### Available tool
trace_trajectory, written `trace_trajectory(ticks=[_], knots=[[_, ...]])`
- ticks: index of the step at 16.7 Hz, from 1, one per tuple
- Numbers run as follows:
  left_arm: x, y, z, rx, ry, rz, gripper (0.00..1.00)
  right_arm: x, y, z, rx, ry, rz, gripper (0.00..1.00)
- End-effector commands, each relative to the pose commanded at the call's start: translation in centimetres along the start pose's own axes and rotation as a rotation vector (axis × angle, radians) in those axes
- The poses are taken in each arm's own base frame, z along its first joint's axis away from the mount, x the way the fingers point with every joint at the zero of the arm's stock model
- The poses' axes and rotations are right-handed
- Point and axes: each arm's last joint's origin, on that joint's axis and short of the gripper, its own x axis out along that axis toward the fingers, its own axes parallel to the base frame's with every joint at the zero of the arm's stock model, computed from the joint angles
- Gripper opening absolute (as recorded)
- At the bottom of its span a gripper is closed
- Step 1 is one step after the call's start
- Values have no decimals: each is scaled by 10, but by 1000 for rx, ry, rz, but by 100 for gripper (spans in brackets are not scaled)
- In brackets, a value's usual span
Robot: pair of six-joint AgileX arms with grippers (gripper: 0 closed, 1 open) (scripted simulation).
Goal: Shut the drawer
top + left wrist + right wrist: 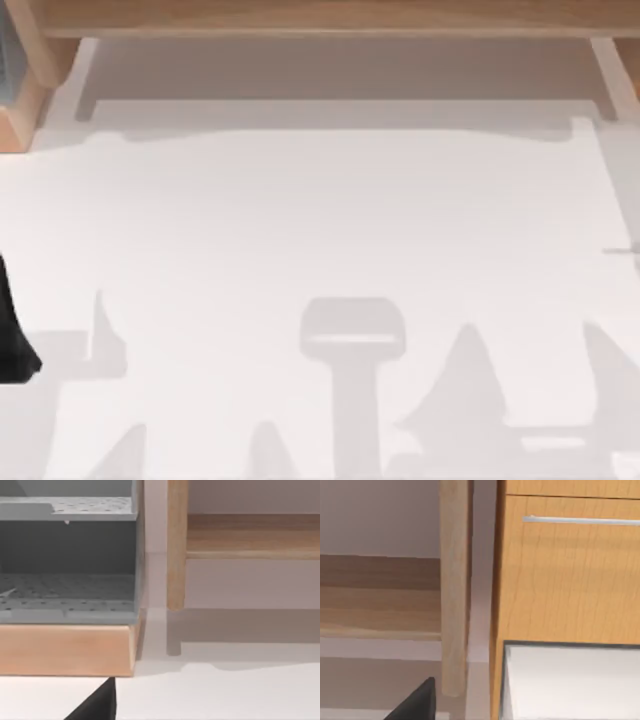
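White tabletop (300, 230), left arm (12, 330) low

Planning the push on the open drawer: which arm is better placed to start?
Right, clearly. A dark part of the left arm shows at the top view's left edge, on the side away from the drawer. Both wrist views face the light wood frame, but only the right one shows the drawer.
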Motion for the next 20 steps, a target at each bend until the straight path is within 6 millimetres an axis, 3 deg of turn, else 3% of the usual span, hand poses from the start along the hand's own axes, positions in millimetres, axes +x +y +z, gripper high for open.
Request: trace_trajectory(ticks=[5, 11, 16, 20], knots=[[0, 0, 0, 0, 0, 0, 100, 18, -22, -22, -251, 21, 8, 100], [0, 0, 0, 0, 0, 0, 100, 35, -58, -73, -761, 38, 35, 100], [0, 0, 0, 0, 0, 0, 100, 37, -83, -114, -1205, 26, 31, 100], [0, 0, 0, 0, 0, 0, 100, 35, -95, -132, -1458, 12, 5, 100]])
